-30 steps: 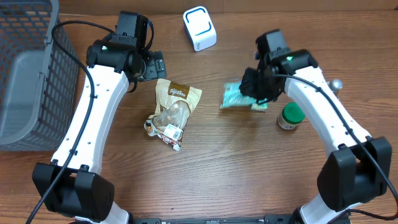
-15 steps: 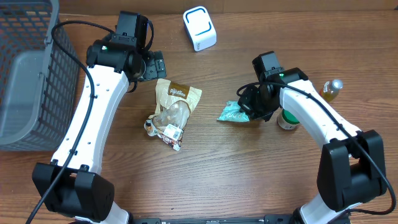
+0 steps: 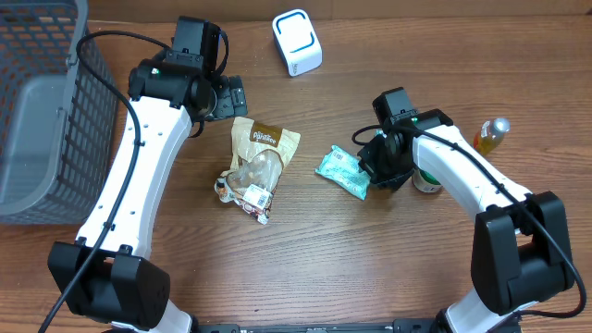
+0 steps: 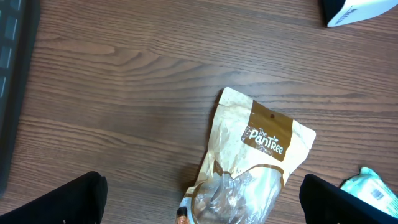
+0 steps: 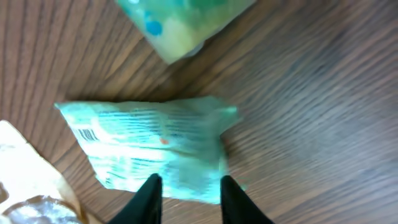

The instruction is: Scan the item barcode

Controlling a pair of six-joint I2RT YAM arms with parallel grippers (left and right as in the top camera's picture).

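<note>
A crumpled teal packet (image 3: 342, 172) is seen lying flat, its barcode (image 5: 87, 134) turned upward. A white, blue-trimmed scanner (image 3: 297, 42) is set well apart from it.

A dark mesh basket (image 3: 42, 37) with a gray liner stands at the left edge of the wooden table (image 3: 324, 268). Near the middle lies a tan pouch (image 3: 264, 148) with a brown label and a clear window, flat and tilted. On the right, a jar with a green lid (image 3: 425, 183) stands partly hidden, and near it a small bottle (image 3: 490, 134) with a silver cap.
</note>
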